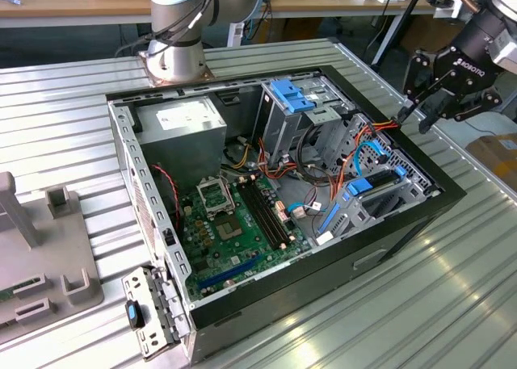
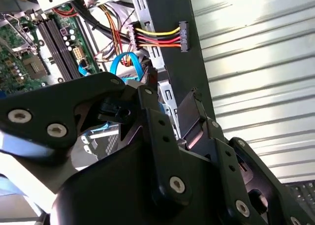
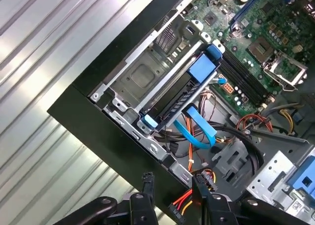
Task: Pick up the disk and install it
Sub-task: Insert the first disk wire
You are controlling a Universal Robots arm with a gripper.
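The disk (image 1: 373, 183) lies flat in the drive bay at the open computer case's side, toward the exterior view's right. Its bright blue carrier frames a dark body. In the first wrist view the disk (image 3: 172, 99) sits inside the metal bay, and a blue cable (image 3: 199, 129) curls away from its end. My gripper (image 1: 416, 117) hovers above the case's rim, up and away from the disk. In both wrist views the gripper (image 3: 172, 188) (image 2: 172, 94) is open, its black fingers apart with nothing between them. A power plug on yellow, red and orange wires (image 2: 183, 36) hangs over the rim just beyond the fingertips.
The case (image 1: 420, 215) lies on a ribbed metal table (image 1: 452, 304). Inside are a motherboard (image 1: 234, 224), a power supply (image 1: 190, 123) and an upright metal cage with a light-blue bracket (image 1: 291, 98). The arm's base (image 1: 174, 58) stands behind the case. A grey fixture (image 1: 40, 248) sits at the exterior view's left.
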